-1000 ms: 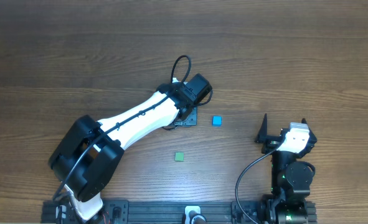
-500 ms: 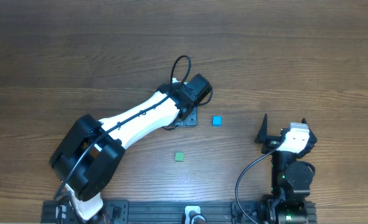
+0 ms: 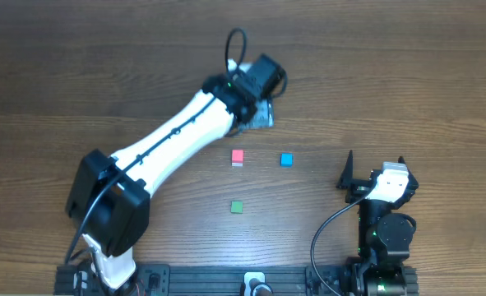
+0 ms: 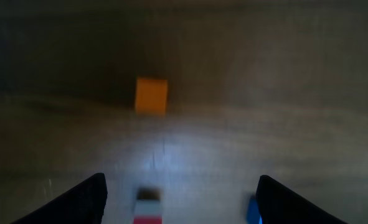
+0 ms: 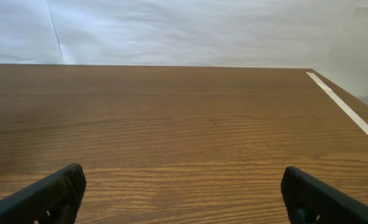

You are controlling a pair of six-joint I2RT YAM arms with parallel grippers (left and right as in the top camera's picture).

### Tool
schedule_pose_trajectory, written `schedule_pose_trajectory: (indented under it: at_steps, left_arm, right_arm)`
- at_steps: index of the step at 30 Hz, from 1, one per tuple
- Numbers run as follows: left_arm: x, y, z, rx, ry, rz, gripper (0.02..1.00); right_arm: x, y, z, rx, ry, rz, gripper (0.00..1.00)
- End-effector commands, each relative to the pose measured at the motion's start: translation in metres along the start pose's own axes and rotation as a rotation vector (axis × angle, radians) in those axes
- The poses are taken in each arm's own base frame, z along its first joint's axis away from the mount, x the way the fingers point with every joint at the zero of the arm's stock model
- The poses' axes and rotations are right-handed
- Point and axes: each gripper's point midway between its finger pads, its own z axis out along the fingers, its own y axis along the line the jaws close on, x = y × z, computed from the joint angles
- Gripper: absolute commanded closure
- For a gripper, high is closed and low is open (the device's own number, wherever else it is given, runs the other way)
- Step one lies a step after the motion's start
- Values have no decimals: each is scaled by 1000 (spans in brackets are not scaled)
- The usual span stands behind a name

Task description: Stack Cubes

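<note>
You're holding left gripper (image 4: 180, 180) and right gripper (image 5: 182, 171) with fingers apart; pink cube (image 3: 238, 154) is sitting on white cube (image 3: 238, 164) mid-worktop, blue cube (image 3: 286, 159) beside, orange cube (image 4: 151, 95) near.

I take the centre cube (image 3: 238, 156) on the table (image 3: 407, 74) as my marker. A second cube (image 3: 286, 159) lies to its right, apart from it. A third cube (image 3: 237, 207) lies apart on the side nearer my bases. A fourth cube (image 4: 151, 95) lies beyond it, away from my bases. My left gripper (image 4: 182, 183) hangs beyond the centre cube. My right gripper (image 3: 372, 171) sits well to its right, past the second cube.
</note>
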Motion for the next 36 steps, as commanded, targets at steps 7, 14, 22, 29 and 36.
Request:
schedule_pose_trajectory:
  at_steps: [7,14,22,29,36]
  left_arm:
    - [-8,26,77,-70,81,-13,275]
    - [-4,25,95,-65,98,-12,301]
    - [1,25,102,-66,120,-4,375]
    - [4,25,104,-64,130,6,483]
    - [4,25,105,-65,131,6,579]
  right_arm:
    - [2,0,0,-1,-1,3,7]
    - [2,0,0,-1,-2,3,9]
    - [2,0,0,-1,-1,3,9]
    - [2,0,0,-1,-2,3,7]
    - [2,0,0,-1,-2,3,5]
